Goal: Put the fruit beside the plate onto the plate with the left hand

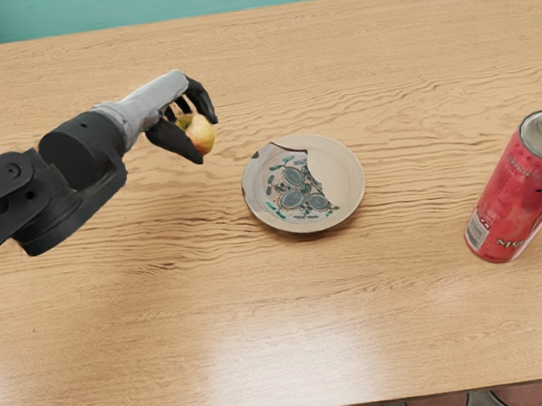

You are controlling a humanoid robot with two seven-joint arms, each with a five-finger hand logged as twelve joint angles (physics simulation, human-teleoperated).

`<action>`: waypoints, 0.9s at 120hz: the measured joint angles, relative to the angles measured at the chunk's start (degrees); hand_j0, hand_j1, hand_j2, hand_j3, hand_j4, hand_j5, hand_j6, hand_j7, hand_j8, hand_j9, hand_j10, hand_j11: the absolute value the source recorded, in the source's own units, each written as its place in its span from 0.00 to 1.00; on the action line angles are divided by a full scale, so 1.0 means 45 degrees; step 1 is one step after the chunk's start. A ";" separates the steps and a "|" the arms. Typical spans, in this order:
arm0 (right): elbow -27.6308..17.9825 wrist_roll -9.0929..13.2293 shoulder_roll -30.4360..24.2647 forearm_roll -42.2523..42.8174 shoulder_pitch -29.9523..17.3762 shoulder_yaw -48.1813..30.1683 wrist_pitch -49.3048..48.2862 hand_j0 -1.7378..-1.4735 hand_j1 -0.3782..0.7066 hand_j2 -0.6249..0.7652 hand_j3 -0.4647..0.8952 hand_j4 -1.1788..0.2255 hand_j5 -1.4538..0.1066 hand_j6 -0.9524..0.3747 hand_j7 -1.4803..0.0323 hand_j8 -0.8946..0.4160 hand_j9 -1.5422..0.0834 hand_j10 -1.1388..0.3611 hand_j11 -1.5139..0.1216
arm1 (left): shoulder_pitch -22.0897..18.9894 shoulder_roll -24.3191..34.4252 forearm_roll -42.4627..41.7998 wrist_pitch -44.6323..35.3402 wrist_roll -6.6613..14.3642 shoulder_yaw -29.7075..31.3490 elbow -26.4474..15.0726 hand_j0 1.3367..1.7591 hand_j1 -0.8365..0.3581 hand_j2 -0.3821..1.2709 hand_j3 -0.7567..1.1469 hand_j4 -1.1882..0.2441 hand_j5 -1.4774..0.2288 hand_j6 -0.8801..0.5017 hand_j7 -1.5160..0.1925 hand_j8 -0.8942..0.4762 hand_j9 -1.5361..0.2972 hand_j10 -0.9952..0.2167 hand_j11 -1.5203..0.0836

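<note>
My left arm comes in from the left edge, and its hand (pixel 187 124) has its dark fingers curled around a small yellow-red fruit (pixel 201 132). Hand and fruit hang above the table, up and to the left of the plate (pixel 346 174). The plate is a small cream dish with a blue-green pattern and a chipped rim at its upper left. Nothing lies on it. Part of the fruit is hidden by the fingers. No right arm shows.
A large red drink can (pixel 523 188) stands tilted near the right edge of the wooden table (pixel 271 344). A teal wall runs along the far side.
</note>
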State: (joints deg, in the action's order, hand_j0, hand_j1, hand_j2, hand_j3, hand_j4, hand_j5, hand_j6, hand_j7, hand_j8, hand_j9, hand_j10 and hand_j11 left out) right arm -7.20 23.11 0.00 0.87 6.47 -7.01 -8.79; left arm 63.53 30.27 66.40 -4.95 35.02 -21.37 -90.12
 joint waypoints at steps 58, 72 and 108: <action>0.0012 0.0000 0.0000 0.0021 0.0008 0.0027 0.0000 0.30 0.03 0.45 0.34 0.84 0.93 0.72 0.98 0.68 0.95 0.76 0.93 | 0.0460 -0.3374 -0.0034 0.0194 -0.0003 0.0130 0.1229 0.75 0.45 0.47 0.40 0.34 0.27 0.33 0.32 0.36 0.31 0.32 0.35; 0.0016 -0.0001 0.0000 0.0022 0.0008 0.0031 0.0000 0.30 0.03 0.45 0.34 0.84 0.93 0.72 0.98 0.68 0.95 0.76 0.93 | 0.0438 -0.4277 -0.0042 0.0332 -0.0007 0.0176 0.2157 0.76 0.43 0.52 0.40 0.35 0.27 0.32 0.31 0.35 0.31 0.33 0.35; 0.0014 0.0000 0.0000 0.0022 0.0008 0.0040 0.0000 0.30 0.03 0.45 0.34 0.84 0.93 0.72 0.98 0.68 0.95 0.76 0.93 | 0.0369 -0.5339 0.0001 0.0652 -0.0003 0.0270 0.4464 0.76 0.45 0.50 0.40 0.38 0.32 0.31 0.37 0.35 0.36 0.34 0.40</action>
State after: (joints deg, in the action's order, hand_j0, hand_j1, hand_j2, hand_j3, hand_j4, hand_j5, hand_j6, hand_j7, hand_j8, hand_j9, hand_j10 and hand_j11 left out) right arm -7.14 23.11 0.00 0.97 6.50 -6.83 -8.79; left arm 65.19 6.25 66.41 -2.01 35.01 -20.15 -70.03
